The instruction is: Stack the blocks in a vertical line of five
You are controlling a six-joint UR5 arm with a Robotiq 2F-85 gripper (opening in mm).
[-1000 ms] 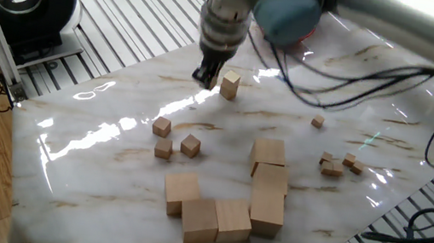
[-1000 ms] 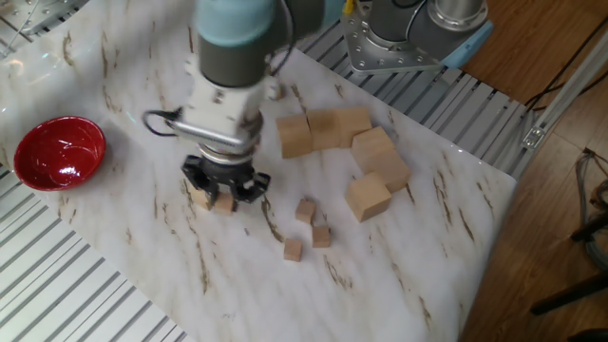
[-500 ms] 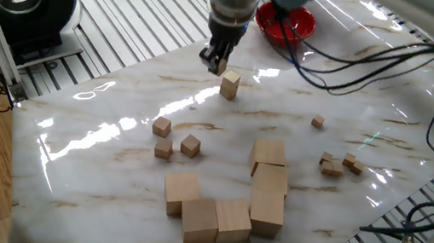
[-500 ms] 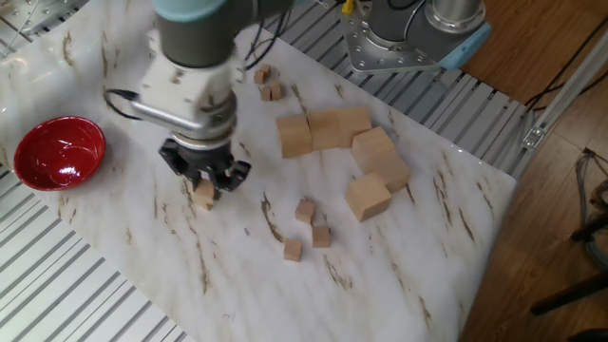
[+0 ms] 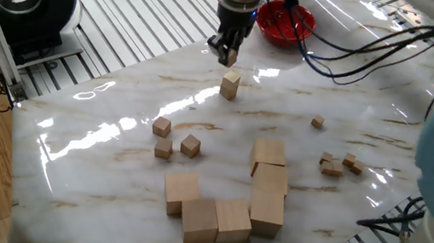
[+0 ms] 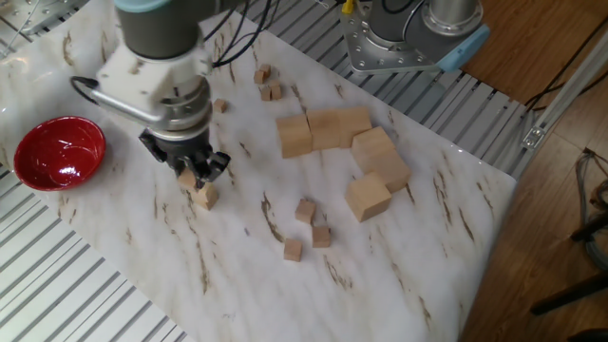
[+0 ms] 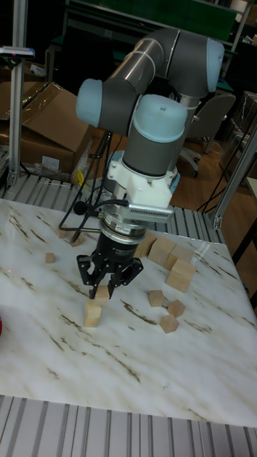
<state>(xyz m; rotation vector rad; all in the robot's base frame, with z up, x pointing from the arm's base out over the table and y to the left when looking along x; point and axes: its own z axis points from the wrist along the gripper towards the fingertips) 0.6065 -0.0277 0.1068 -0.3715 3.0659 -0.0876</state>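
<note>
We are seeing the claw point(image 7: 104, 292) gripping one small block point(image 7: 103, 291) between its fingertips, lifted clear of the marble worktop point(image 5: 107, 165). In the tall fixed view this carried block is hanging just above and slightly to one side of a short stack of blocks point(image 7: 92, 313) standing on the worktop; we cannot tell whether the two are touching. The same stack point(image 5: 229, 85) is showing in one fixed view just below the claw point(image 5: 225, 53), and in the other fixed view point(image 6: 205, 196) beside the claw point(image 6: 190, 178). Three more small blocks point(image 5: 175, 139) are lying loosely grouped near the middle of the worktop, close to a cluster of large cubes point(image 5: 227, 196). A few tiny cubes point(image 5: 338, 164) are sitting apart near one edge. A red bowl point(image 6: 56, 153) is resting at a corner
</note>
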